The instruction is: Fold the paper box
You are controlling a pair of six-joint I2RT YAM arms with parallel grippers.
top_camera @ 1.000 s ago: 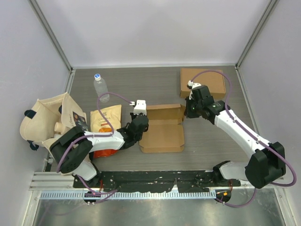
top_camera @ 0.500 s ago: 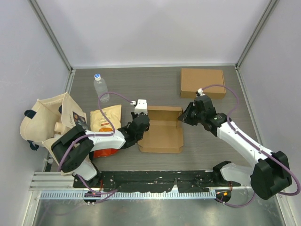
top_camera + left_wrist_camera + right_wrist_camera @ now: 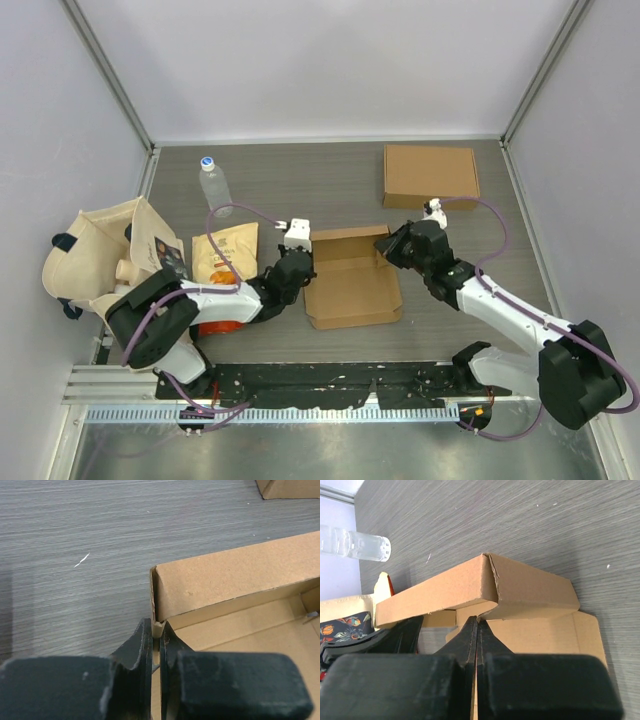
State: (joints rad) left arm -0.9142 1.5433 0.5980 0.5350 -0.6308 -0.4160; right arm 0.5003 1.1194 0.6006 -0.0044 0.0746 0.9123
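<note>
Boxes: two. An open paper box [image 3: 352, 280] lies mid-table between the arms, and a closed box [image 3: 430, 175] sits at the far right, well apart.
Other things: one bottle [image 3: 213, 185], one snack pouch [image 3: 225, 255] and one tote bag [image 3: 100, 255], all on the left of the table [image 3: 300, 180].
Left gripper [image 3: 156, 630]: clamped on the paper box's far left corner, with a thin edge of card between the fingers.
Right gripper [image 3: 477, 625]: fingers pressed together, tips right under the far right corner. I can't tell whether any card is caught between them.
Change since a second ago: the right arm has come down and nearer. The paper box has slid a little right and turned slightly, and its right end flap has swung in against the far wall.
Only from above: the tote bag and the box's skewed lie.
Only the left wrist: the pinched card edge.
Only the right wrist: the far wall and side flap meeting at a creased corner.
</note>
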